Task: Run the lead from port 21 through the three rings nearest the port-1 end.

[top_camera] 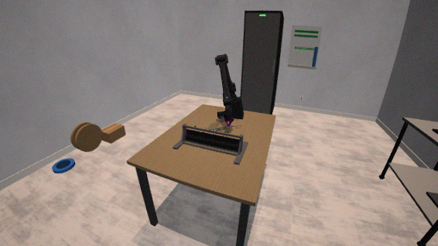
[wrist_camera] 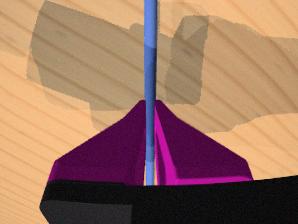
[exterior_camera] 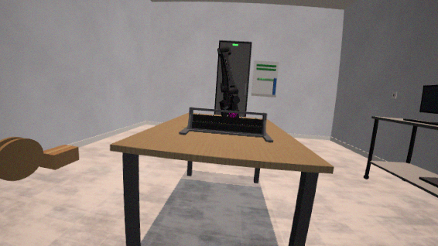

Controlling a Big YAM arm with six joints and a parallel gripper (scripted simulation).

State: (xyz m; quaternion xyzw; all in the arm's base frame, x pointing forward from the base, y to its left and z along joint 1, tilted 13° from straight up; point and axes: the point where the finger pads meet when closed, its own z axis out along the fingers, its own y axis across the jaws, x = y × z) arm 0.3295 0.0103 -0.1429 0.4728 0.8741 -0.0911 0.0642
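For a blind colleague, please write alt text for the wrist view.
A thin blue lead runs straight up the picture, pinched between two purple fingers at the bottom. Behind it lies a wooden table with grey shadows.

Matt wood-grain table (top_camera: 217,173)

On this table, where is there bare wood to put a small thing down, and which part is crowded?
The widest bare patch lies between the rack and the table's near edge in the top view. A narrower strip runs along the side nearest the blue dish. Behind the rack it is crowded: the gripper, shut on the blue lead, works there beside the arm's foot.
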